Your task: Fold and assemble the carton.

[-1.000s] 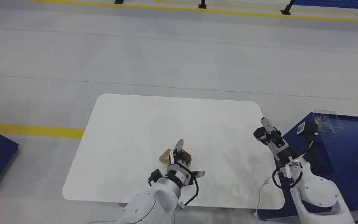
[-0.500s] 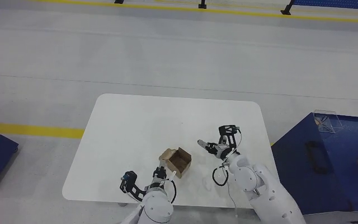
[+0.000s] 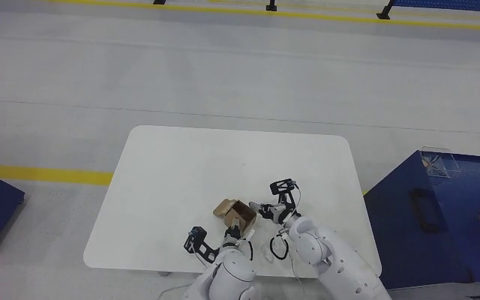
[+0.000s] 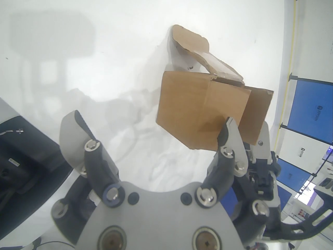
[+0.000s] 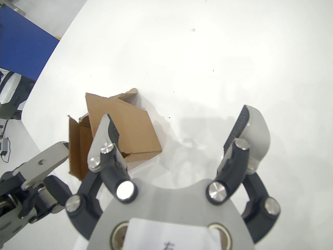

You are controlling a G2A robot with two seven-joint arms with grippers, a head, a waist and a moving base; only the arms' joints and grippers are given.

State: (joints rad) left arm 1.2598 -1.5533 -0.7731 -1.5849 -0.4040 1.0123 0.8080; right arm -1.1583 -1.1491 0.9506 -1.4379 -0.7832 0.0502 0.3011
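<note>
Both arms have closed in on the carton (image 3: 235, 213); I see the left gripper (image 4: 152, 131) and right gripper (image 5: 177, 117) either side of it, each with fingers spread wide. Brown cardboard with ragged raised flaps, it sits half-open near my edge of the smooth white table (image 3: 187, 165), a blue cabinet (image 3: 427, 210) well apart

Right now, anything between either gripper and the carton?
Nothing visible. The carton sits alone on the white table, partly erected with flaps open. The left gripper and the right gripper are both open and close beside it, with no other object between. Whether any finger touches it, I cannot tell.
</note>
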